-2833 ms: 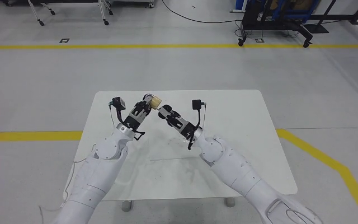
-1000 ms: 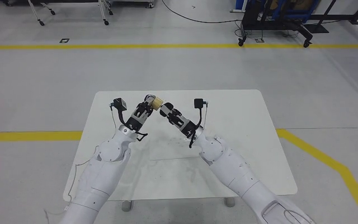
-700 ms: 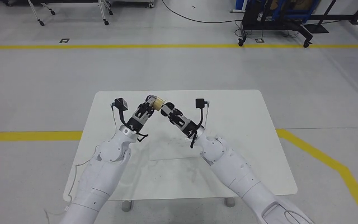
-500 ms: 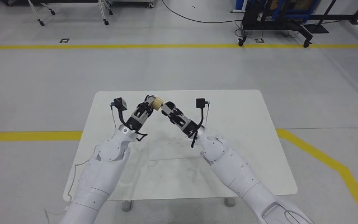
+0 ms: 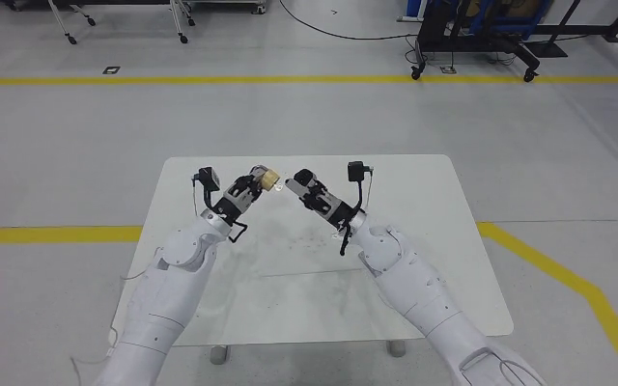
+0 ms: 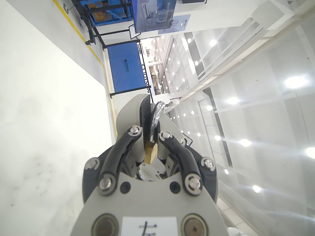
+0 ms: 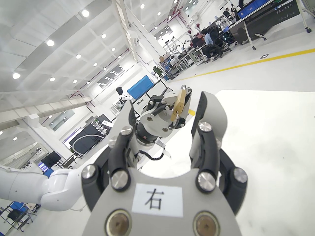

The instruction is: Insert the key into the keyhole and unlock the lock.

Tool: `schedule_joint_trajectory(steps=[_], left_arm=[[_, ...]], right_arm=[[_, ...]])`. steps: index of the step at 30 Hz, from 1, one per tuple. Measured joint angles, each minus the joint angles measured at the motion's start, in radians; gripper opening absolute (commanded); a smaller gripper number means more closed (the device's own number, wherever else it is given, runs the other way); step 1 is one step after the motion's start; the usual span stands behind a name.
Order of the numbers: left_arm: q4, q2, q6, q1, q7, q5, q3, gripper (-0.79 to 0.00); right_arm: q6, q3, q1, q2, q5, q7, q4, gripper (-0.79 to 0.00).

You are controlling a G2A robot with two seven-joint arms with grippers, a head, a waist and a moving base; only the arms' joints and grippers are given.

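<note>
Brass padlock, the lock (image 5: 267, 178), is clamped in the left gripper (image 5: 257, 181), jaws closed on it. It's held in the air over the far part of the white table (image 5: 415, 261), not resting on it. Long axis runs along the jaws: steel shackle (image 6: 156, 114) twd the tips, brass body nearer the palm.

Top view: a tan face of the lock shows, and the lock-bearing tips face the right gripper (image 5: 298, 182), which is just beside but apart. Right jaws are spread wide w/ nothing btwn them.

Left wrist view gives the lock edge-on: a thin brass slab w/ the rounded shiny shackle beyond it. Right wrist view gives what that one can't: the flat rectangular face, tilted, shackle end up & away. It also shows a small silvery stub (image 7: 175, 121) at the body's lower end; can't tell if that's the key.

Jaws' inner pads are dark & ribbed, outer shells smooth pale grey. Table top is matte w/ faint scuffs.
</note>
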Motion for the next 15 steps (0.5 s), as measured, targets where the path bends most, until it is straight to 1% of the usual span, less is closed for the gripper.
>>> schedule_joint_trajectory(steps=[5, 6, 7, 8, 12, 15], left_arm=[[0.021, 0.001, 0.060, -0.015, -0.056, -0.030, -0.007, -0.785], [0.027, 0.001, 0.074, -0.018, -0.067, -0.044, -0.009, -0.785], [0.036, 0.000, 0.097, -0.023, -0.083, -0.069, -0.012, -0.785], [0.045, 0.000, 0.116, -0.028, -0.098, -0.087, -0.013, -0.785], [0.083, -0.002, 0.185, -0.050, -0.152, -0.149, -0.017, -0.785], [0.115, -0.006, 0.240, -0.063, -0.197, -0.229, -0.022, -0.785]], right_arm=[[0.000, 0.000, 0.000, 0.000, 0.001, -0.001, 0.000, 0.000], [0.000, -0.001, 0.000, 0.000, 0.002, 0.000, -0.001, -0.385], [-0.010, -0.003, -0.006, 0.000, 0.008, 0.003, -0.011, -0.739], [-0.026, -0.005, -0.013, 0.000, 0.017, 0.013, -0.021, -0.785], [-0.114, -0.004, -0.018, 0.006, 0.063, 0.084, -0.040, -0.785], [-0.208, -0.001, -0.023, 0.010, 0.110, 0.115, -0.046, -0.785]])
